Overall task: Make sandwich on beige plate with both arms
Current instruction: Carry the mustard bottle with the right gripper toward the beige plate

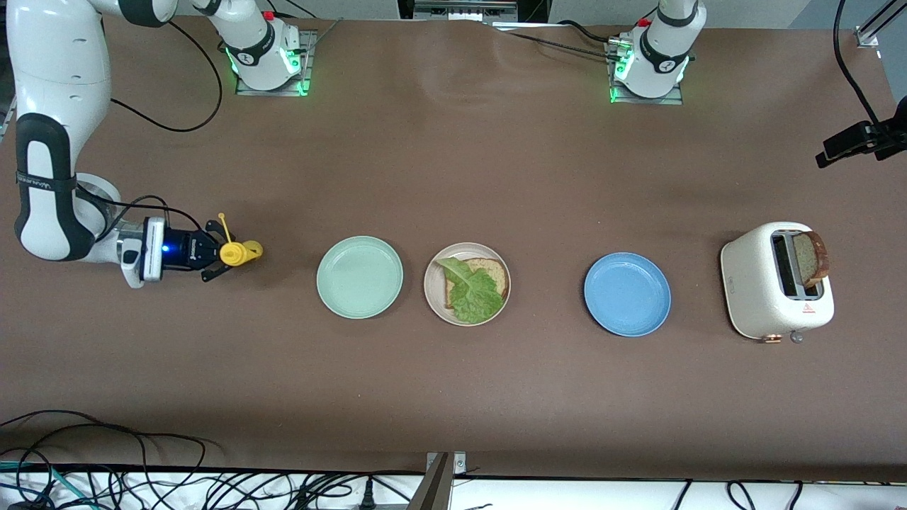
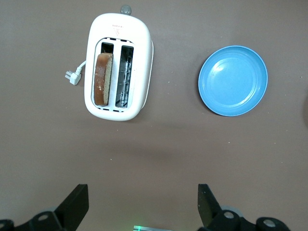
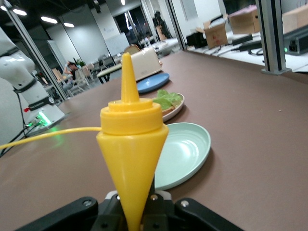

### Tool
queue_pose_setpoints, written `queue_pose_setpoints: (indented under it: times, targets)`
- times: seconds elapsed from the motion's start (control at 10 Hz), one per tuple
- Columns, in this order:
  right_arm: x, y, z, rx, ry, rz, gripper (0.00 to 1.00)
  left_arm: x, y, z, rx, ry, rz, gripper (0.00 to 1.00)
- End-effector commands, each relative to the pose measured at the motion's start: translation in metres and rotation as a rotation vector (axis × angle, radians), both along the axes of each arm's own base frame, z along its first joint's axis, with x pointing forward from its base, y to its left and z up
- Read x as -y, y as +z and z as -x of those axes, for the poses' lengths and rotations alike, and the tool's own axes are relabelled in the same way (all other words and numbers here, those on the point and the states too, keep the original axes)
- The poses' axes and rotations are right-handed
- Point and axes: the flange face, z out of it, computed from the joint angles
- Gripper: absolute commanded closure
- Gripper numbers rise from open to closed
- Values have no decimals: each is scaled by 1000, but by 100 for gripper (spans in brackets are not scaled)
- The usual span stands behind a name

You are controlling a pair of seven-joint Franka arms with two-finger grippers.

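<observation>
Front view: beige plate (image 1: 467, 284) sits between mint plate (image 1: 359, 277) and blue plate (image 1: 627, 294); on it lie a bread slice (image 1: 489, 273) and lettuce (image 1: 470, 292). Toaster (image 1: 776, 290), toward the left arm's end, holds a second slice (image 1: 812, 258). Right gripper (image 1: 221, 253) is clamped on a yellow bottle (image 1: 239, 252), held roughly upright near the mint plate.

Left wrist view: left gripper (image 2: 143, 208) hangs over bare table near the toaster (image 2: 119, 66), fingers spread wide, holding nothing.

Right wrist view: bottle (image 3: 131, 153) gripped at its base, nozzle pointing up.
</observation>
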Motion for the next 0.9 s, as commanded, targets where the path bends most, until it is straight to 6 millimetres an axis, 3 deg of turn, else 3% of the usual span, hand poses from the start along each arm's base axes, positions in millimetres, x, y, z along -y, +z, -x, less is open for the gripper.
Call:
queue_pose_setpoints:
  times: [0.0, 0.2, 0.5, 0.6, 0.8]
  targets:
    - [-43, 26, -25, -26, -3, 82, 100, 0, 5, -3, 9, 1, 20, 0]
    - [-79, 51, -43, -70, -7, 195, 100, -1, 5, -3, 9, 3, 21, 0]
    - [-135, 106, -79, -184, 13, 421, 100, 0, 5, -3, 9, 1, 21, 0]
    - [-165, 131, -90, -220, 24, 491, 100, 0, 5, -3, 9, 1, 20, 0]
    - [-228, 152, -95, -297, -29, 619, 100, -1, 5, -2, 8, 3, 22, 0]
